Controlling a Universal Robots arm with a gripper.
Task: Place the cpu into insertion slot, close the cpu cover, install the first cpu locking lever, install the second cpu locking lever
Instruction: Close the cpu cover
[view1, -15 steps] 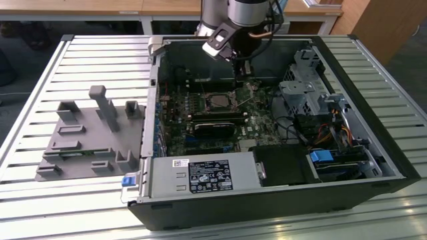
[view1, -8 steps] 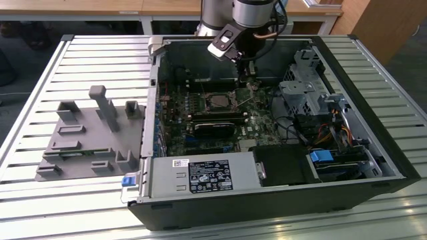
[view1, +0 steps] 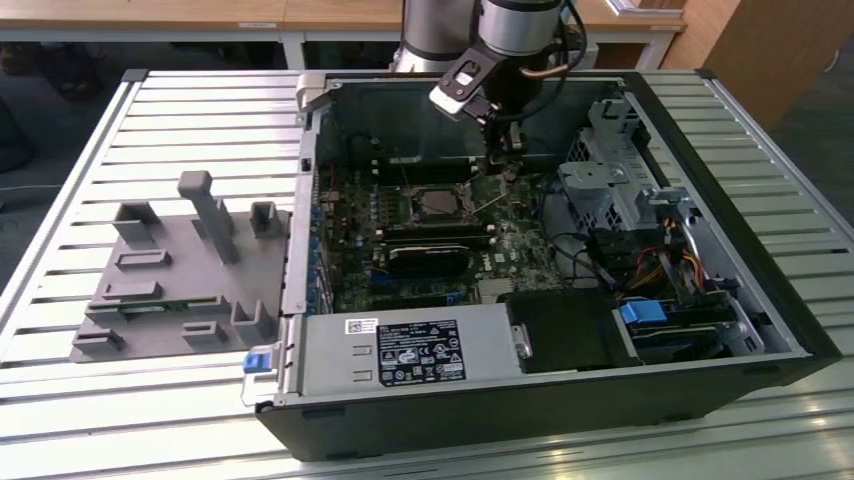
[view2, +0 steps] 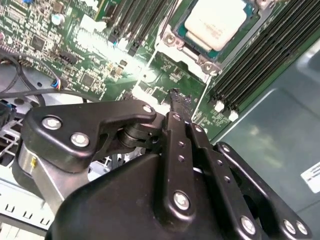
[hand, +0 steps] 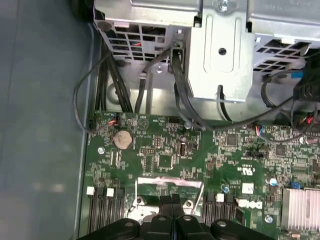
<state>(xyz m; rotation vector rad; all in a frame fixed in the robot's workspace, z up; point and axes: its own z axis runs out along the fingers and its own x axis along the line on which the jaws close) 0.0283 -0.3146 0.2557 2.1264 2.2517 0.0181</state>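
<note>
Filling the insertion slot, the square cpu gleams silver-white.

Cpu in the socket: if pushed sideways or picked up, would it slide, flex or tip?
The cpu is a flat square with a metal top, so it is probably stiff and unlikely to roll or tip. The cover frames it closely, so a sideways push likely won't move it. Its smooth top looks hard to pinch.

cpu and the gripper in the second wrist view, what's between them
In the second wrist view, from the gripper to the cpu: a stretch of green motherboard with small components, then the metal frame edging the cpu.
</note>
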